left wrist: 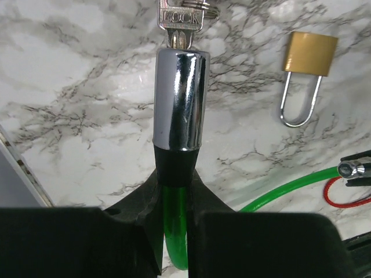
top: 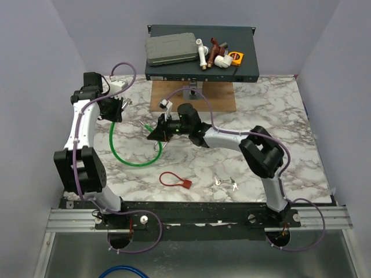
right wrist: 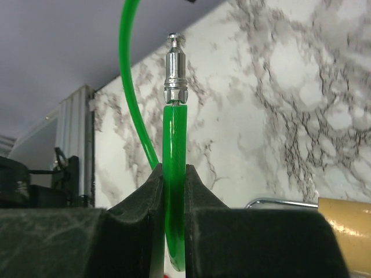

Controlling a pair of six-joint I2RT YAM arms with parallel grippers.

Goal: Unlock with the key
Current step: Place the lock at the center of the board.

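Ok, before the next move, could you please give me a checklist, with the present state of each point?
1. Left claw shut on the green cable, just below the chrome lock body: ok.
2. Key seated in the lock body: ok.
3. Key fully turned: cannot tell.
4. Right claw shut on the cable's other end: ok.
5. Pin tip out of the lock body, free: ok.
6. Brass padlock lying apart from the cable: ok.
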